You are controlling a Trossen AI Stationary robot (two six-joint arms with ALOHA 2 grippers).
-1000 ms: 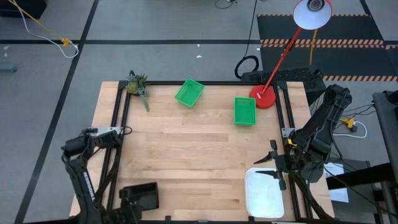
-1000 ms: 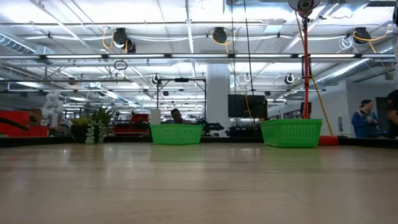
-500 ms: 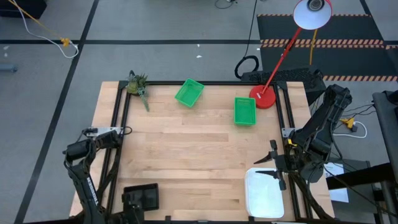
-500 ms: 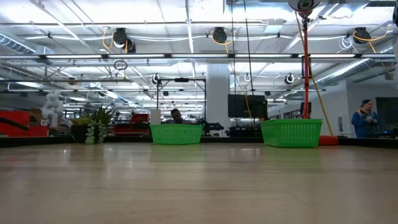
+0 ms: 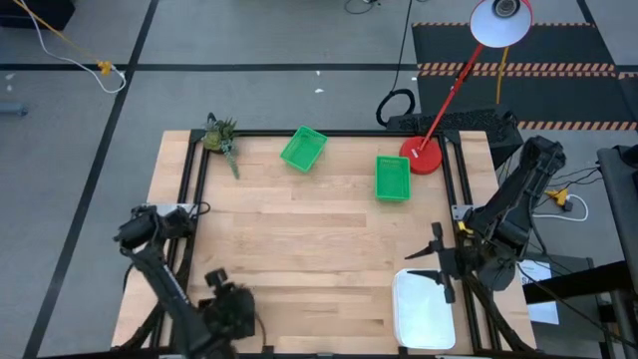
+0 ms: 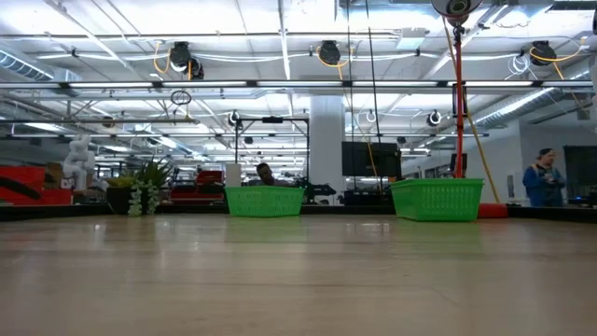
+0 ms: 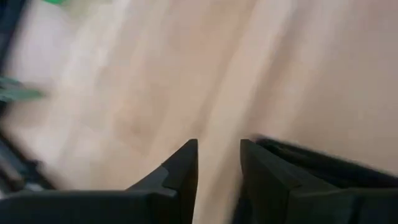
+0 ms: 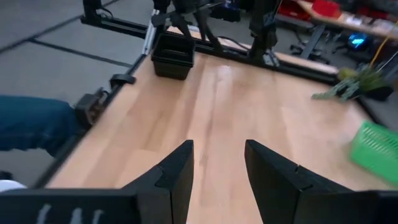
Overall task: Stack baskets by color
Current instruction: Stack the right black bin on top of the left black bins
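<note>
From above you have two green baskets (image 5: pixel 303 149) (image 5: pixel 392 178) along the far edge, well apart from both arms; the white basket sits just beside the right gripper (image 5: pixel 436 267), the black basket (image 5: pixel 225 310) under the left gripper (image 5: pixel 224 304). A red lamp base (image 5: pixel 423 157) touches the table (image 5: pixel 299 239) corner. At table height, both perforated green baskets stand upright. Your left wrist shows narrowly parted fingers (image 7: pixel 180 171) over bare wood; your right wrist, parted fingers (image 8: pixel 177 171), nothing between.
</note>
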